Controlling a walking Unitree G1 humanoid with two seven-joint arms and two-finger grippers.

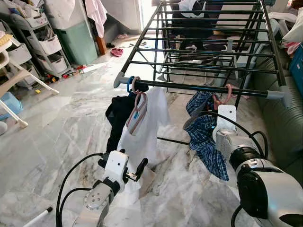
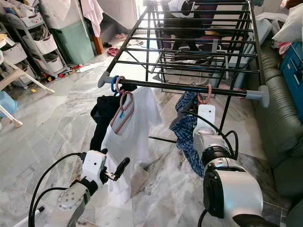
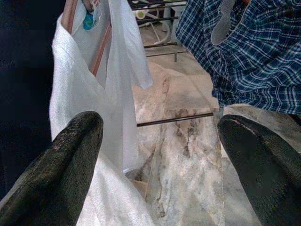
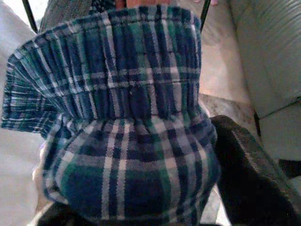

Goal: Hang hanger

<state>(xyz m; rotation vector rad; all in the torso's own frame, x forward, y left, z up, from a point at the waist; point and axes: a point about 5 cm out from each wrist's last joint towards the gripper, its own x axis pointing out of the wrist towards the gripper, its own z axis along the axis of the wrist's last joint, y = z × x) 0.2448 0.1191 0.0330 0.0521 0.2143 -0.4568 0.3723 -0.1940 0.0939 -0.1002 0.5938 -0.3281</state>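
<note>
The pink hanger with the plaid shorts already hooks the rack's front bar. The right gripper is clamped on the cloth — probably steadying it. The left gripper is spread wide, holding nothing, beside the white shirt.
</note>
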